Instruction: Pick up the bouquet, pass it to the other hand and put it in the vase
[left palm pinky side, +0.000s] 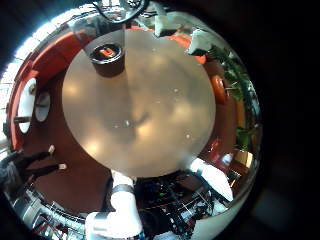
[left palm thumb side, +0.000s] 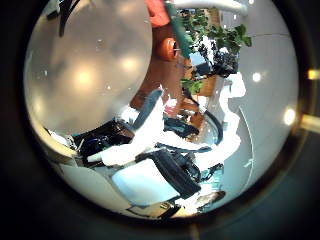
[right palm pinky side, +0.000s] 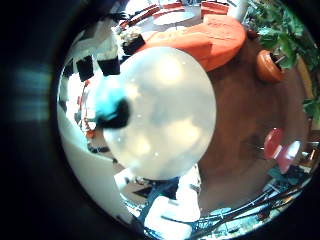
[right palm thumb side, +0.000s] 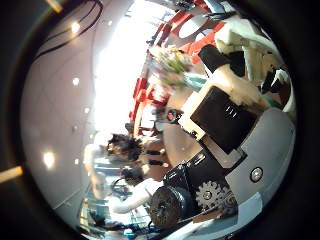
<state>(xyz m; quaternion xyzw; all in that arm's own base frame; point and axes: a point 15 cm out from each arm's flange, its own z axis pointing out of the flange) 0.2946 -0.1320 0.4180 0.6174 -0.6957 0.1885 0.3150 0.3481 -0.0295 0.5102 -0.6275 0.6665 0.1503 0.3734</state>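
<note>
The left hand (left palm pinky side: 118, 208) hangs high over the round table (left palm pinky side: 140, 120), its fingers loose and holding nothing. The vase (left palm pinky side: 107, 56) stands near the table's edge. A leafy cluster, perhaps the bouquet (right palm thumb side: 172, 66), shows close by the right hand (right palm thumb side: 225, 110); whether that hand holds it I cannot tell. I'd guess the bouquet is light, soft and easily crushed, so it is best taken round the stems.

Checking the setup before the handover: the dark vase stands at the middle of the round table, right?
Not quite. In the left little finger side palm view the dark vase stands near the edge of the round table, not at its middle.
</note>
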